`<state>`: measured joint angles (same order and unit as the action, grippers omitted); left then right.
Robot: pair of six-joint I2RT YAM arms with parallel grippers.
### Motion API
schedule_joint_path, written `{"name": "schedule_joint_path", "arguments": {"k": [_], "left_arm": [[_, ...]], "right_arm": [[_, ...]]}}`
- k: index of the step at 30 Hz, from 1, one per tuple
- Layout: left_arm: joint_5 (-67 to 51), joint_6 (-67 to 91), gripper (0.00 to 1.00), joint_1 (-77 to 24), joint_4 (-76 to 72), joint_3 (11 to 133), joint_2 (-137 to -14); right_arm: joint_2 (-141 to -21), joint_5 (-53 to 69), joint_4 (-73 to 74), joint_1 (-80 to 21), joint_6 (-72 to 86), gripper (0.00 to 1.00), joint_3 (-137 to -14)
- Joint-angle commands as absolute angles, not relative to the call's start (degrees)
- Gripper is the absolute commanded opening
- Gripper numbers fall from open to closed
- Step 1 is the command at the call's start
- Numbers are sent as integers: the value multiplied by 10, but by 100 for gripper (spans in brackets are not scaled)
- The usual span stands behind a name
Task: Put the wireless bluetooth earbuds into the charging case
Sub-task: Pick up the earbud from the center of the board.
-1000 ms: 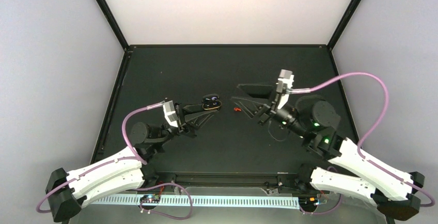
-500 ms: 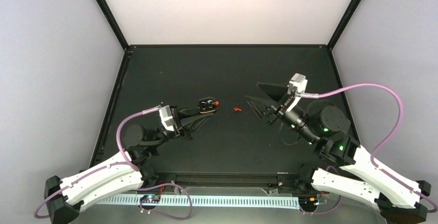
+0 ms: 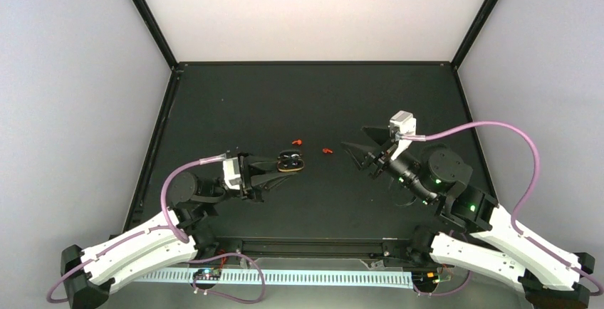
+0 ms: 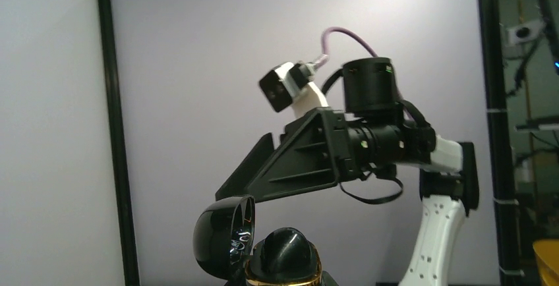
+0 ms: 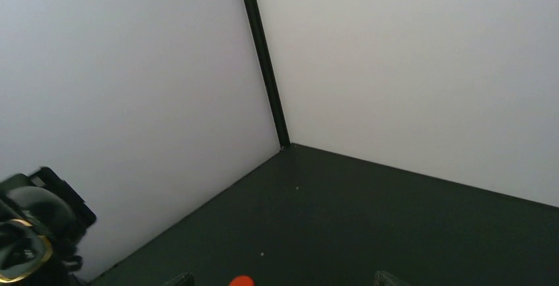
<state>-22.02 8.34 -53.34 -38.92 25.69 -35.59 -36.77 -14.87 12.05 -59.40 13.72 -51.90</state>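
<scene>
**A:** Where is the charging case?

**B:** The left pincer (image 3: 276, 166) has it clamped, left of the middle of the tabletop (image 3: 235, 95). The charging case (image 3: 291, 159) is glossy black with a gold rim. In the left wrist view its lid (image 4: 223, 236) stands swung open. Whether the case touches the tabletop cannot be told.

**A:** And the earbuds?

**B:** Both lie loose on the tabletop, outside the case. From above, the first earbud (image 3: 298, 142) sits at about twelve o'clock from the case, just beside it. The second earbud (image 3: 327, 151) lies at about three o'clock from the case, a little farther off, between the case and the right pincer (image 3: 354, 137).

**A:** How does the right pincer stand?

**B:** Its jaws are wide apart and grip nothing. Its tips point toward nine o'clock, at the second earbud. In the right wrist view the first earbud shows as an orange spot at the bottom edge, between the two fingertips (image 5: 385, 277) and apart from both. The case shows at the lower left of that view.
</scene>
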Motion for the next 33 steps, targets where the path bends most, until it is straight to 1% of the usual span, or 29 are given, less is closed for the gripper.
{"name": "schedule_joint_path", "arguments": {"k": [1,2,3,6,9,15,20,23,29,33], "left_arm": [[-301,24,2,-537,-356,263,-343],[-334,9,2,-537,-344,267,-345],[-394,-12,2,-537,-332,274,-353],[-446,-48,2,-539,-308,285,-371],[-486,-98,2,-543,-317,277,-368],[-473,-150,2,-545,-343,257,-347],[-472,-148,2,-546,-350,253,-343],[-459,-128,1,-547,-365,246,-342],[-433,-72,2,-548,-426,212,-328],[-424,-40,2,-550,-468,189,-313]], "right_arm": [[-357,-153,163,-593,124,71,-506],[-356,-151,168,-593,123,71,-504],[-355,-149,171,-593,123,71,-501],[-352,-143,176,-593,120,72,-496],[-355,-138,174,-593,113,72,-495],[-367,-137,174,-593,104,73,-494],[-373,-137,171,-593,103,73,-491],[-383,-139,183,-593,111,73,-499],[-431,-165,274,-592,160,73,-541],[-440,-158,310,-589,209,73,-534]]}}
